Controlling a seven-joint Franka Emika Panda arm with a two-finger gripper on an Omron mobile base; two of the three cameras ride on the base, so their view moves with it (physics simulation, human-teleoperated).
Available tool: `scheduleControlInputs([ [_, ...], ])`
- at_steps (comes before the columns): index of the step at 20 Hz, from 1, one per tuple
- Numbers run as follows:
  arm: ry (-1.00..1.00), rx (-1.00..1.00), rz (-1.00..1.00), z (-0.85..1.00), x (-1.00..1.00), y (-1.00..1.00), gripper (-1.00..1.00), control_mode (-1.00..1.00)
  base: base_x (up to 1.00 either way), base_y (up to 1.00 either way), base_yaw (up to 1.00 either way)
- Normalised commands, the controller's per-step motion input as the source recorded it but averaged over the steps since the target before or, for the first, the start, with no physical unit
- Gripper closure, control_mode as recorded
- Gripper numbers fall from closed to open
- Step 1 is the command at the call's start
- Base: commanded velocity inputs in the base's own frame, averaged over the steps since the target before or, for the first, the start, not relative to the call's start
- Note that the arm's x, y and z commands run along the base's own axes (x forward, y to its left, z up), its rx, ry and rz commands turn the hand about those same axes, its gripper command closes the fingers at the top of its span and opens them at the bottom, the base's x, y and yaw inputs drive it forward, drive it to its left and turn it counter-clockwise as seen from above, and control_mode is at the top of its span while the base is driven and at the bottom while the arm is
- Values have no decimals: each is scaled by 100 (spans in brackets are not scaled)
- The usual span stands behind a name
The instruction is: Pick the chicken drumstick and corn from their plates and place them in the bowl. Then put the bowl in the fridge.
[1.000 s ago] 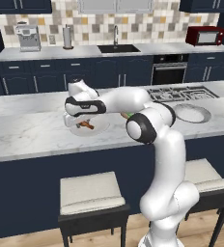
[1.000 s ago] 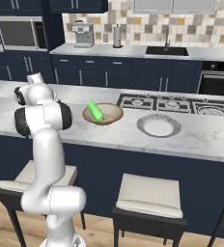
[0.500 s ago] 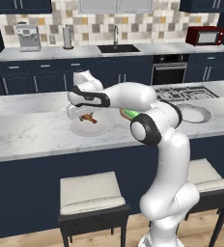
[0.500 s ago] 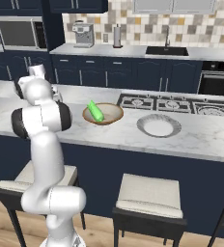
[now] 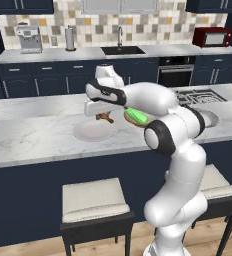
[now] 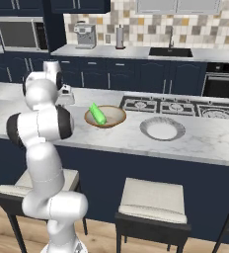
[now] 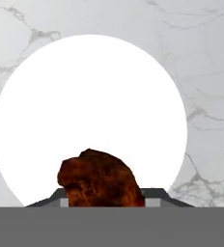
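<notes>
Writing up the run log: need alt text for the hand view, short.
A reddish-brown chicken drumstick sits between the gripper fingertips, raised above a round white plate on a grey-veined marble counter.

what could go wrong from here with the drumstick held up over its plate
The gripper holds the chicken drumstick by one end above the white plate; it may slip out on the way. The corn already lies across the bowl, so the drumstick could land on it and roll out.
</notes>
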Motion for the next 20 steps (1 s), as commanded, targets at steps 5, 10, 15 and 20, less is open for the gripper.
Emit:
scheduleControlInputs([
  [5, -1, -1, 0, 12, -3, -67, 100, -100, 0, 0, 0],
  [10, 0, -5, 0, 11, 1, -70, 100, -100, 0, 0, 0],
  [15, 0, -3, 0, 7, 9, -71, 100, -100, 0, 0, 0],
  [20, 0, 0, -5, 2, 22, -66, 100, -100, 0, 0, 0],
])
